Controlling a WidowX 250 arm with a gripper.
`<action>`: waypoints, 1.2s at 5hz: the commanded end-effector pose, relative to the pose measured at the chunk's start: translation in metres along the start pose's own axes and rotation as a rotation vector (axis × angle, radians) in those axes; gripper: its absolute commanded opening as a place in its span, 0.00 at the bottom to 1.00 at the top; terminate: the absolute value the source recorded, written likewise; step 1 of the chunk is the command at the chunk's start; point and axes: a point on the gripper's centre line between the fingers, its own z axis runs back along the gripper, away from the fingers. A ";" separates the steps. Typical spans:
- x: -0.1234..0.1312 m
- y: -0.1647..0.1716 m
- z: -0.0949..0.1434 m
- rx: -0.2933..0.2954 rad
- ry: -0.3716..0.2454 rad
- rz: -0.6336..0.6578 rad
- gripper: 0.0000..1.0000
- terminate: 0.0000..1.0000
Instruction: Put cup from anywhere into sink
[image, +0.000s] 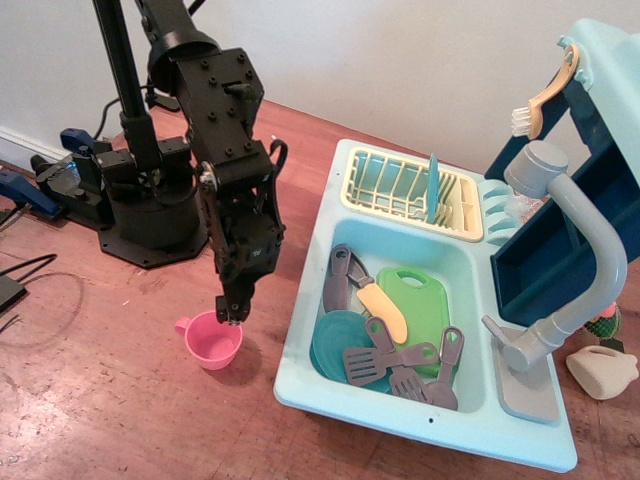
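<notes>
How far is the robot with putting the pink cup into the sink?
Early stage. Done: the gripper has reached the cup and sits at its rim. In hand: the grasp, though a firm hold cannot be confirmed. Left: lifting the cup from the table and moving it into the sink.

The claw (230, 312) hides part of the cup's (212, 341) rim.

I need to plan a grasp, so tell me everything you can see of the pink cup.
The cup is small, pink, seemingly plastic, round and slightly tapered, with a little handle on its left side. It stands upright and looks empty on the wooden table, left of the sink. The gripper is at its rim; contact is unclear.
</notes>
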 end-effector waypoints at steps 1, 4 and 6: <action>0.000 0.000 0.000 0.000 0.000 0.000 1.00 0.00; -0.031 0.005 -0.056 -0.041 0.037 0.019 1.00 0.00; -0.022 -0.019 -0.077 -0.034 0.066 -0.025 1.00 0.00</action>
